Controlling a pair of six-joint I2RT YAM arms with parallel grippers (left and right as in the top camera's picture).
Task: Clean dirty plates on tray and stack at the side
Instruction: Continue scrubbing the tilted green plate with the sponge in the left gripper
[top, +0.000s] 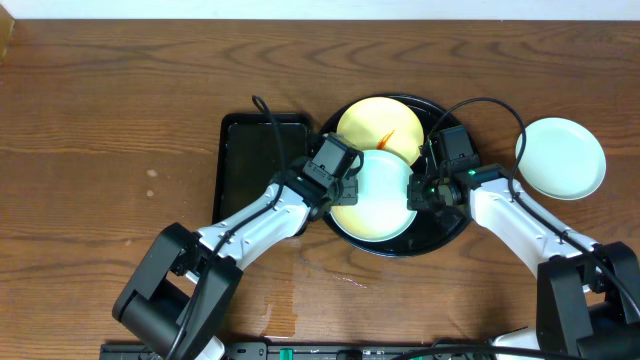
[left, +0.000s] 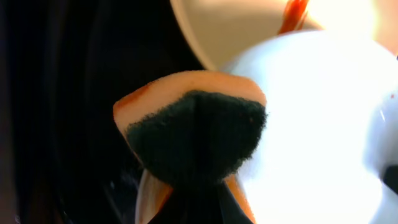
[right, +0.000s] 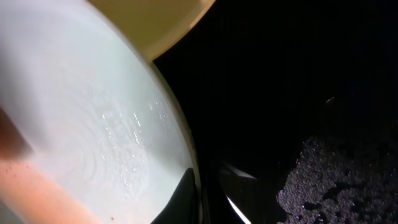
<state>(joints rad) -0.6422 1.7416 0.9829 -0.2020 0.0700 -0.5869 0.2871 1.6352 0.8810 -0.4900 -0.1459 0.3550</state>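
The round black tray (top: 452, 224) holds a pale yellow plate (top: 378, 124) with an orange-red smear at the back. A mint-blue plate (top: 385, 178) sits in front of it and overlaps its edge. My left gripper (top: 345, 186) is shut on a yellow sponge with a dark scrub face (left: 194, 134), which is pressed at this plate's left rim (left: 323, 124). My right gripper (top: 418, 190) is shut on the same plate's right rim (right: 93, 124), one finger above and one below (right: 202, 194). The plate's surface looks wet, with an orange patch at lower left. A second mint-blue plate (top: 560, 157) lies on the table to the right of the tray.
A smaller rectangular black tray (top: 262, 165) lies just left of the round tray, under my left arm. The wooden table (top: 110, 130) extends to both sides. Cables loop over both wrists.
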